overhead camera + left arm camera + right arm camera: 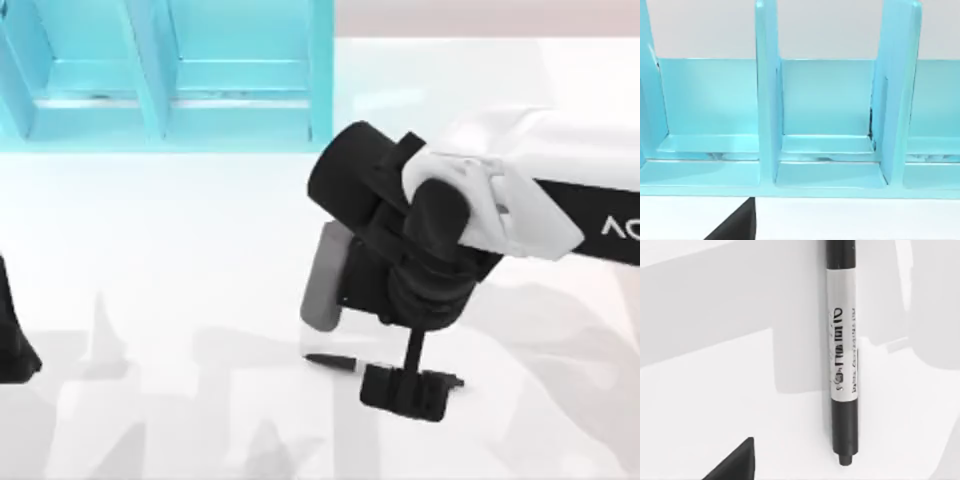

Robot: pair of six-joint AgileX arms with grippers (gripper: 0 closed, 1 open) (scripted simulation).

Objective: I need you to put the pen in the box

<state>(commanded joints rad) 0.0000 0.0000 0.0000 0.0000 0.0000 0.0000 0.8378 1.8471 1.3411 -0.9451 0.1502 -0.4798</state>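
The right arm (520, 190) reaches in from the right side of the white surface (180, 260), bent down so that its right tool (405, 390) hangs low near the front edge, roughly in the middle of the top view. The pen (333, 362) lies flat on the surface beneath that tool, its middle hidden by the black tool body and an end showing on each side; whether the tool touches it cannot be told. From the right wrist view the pen (842, 350) is seen close up, lying bare on the surface (715, 405), with a black barrel at each end and a pale printed band around its middle; nothing is clamped on it there, and a dark wedge of the tool shows at the corner. Whether the right tool's fingers stand open or closed cannot be told. The box (170, 70), a light blue thing split into compartments by upright dividers, sits at the back left of the surface, well apart from the pen. The left wrist view looks straight at the box (827, 100). The left arm (12, 340) is parked at the left edge.
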